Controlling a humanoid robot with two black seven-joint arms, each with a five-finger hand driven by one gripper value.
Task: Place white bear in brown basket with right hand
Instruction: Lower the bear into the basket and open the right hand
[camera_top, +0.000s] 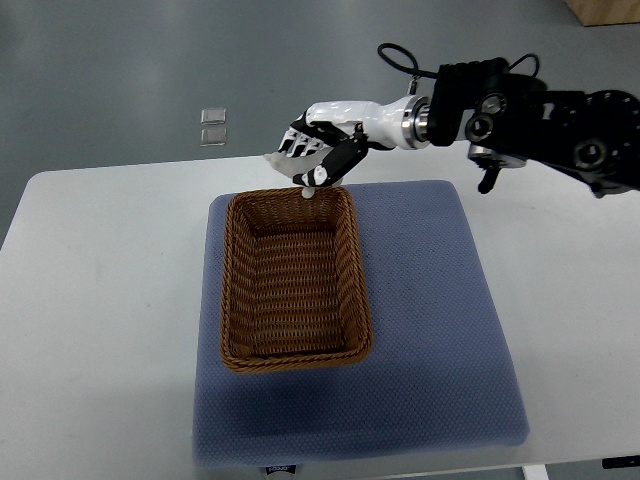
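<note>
The right hand (318, 150) is reaching in from the picture's right on a black arm (540, 125), hovering over the far rim of the brown basket (240, 300). Its white and black fingers (340, 160) are curling downward, and a small white piece, apparently the white bear (308, 192), is showing just under the fingertips at the basket's far edge; too little of it is visible to make out its form or to tell whether the fingers are pinching it. The basket is a rectangular wicker one, woven in warm brown, its inside showing only weave. It is sitting on a blue-grey mat (440, 330), which is lying on a white table (90, 320). The left arm is not appearing anywhere in the view.
</note>
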